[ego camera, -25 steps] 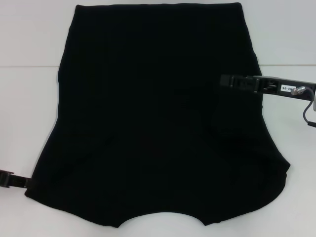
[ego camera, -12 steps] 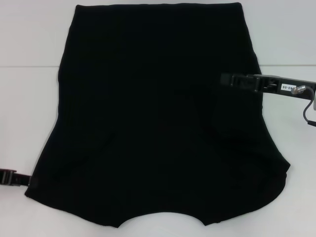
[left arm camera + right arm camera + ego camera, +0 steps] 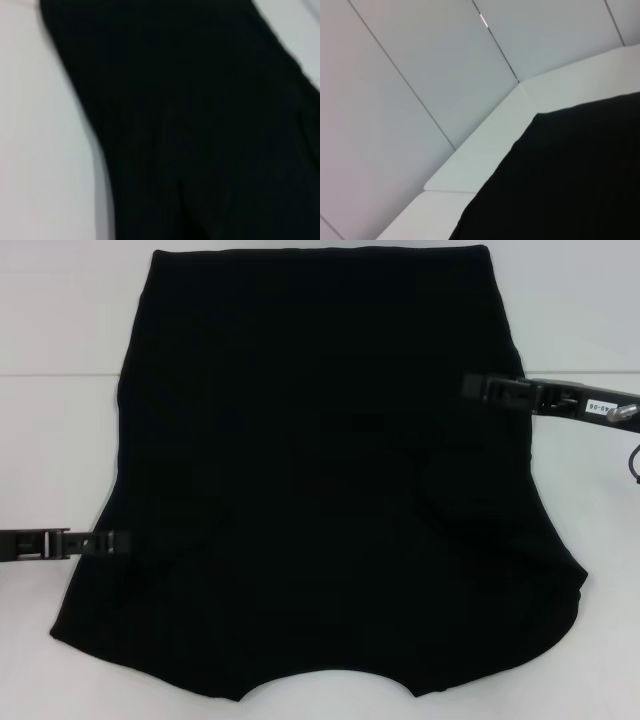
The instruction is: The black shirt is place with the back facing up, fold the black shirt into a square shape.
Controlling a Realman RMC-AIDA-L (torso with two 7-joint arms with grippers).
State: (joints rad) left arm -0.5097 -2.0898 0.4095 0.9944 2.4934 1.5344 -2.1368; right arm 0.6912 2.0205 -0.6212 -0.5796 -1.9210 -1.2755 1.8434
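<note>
A white table point(image 3: 60, 440) fills the head view, with a pale seam running across it behind the garment; the right wrist view shows light wall panels point(image 3: 420, 75) rising beyond the table's far corner.

The black shirt point(image 3: 320, 490) lies flat across the middle of the table, covering most of it. Its straight hem sits at the far side and its curved neckline at the near edge, between two flared shoulder parts. The fabric looks mostly smooth, with a few soft creases right of centre and a small rumple at the near right corner. In the left wrist view the shirt point(image 3: 200, 125) appears as a broad dark band on the white surface; in the right wrist view one corner of it point(image 3: 570, 175) lies close to the table's far edge.

The left gripper point(image 3: 105, 542) reaches in from the left side, its tip over the shirt's left margin near the shoulder flare. Whether its fingers are apart or together cannot be told. The right gripper point(image 3: 490, 389) comes in from the right at about mid-height of the garment, its tip over the shirt's right edge; the state of its claw likewise cannot be told, and contact with the cloth is unclear for both.
</note>
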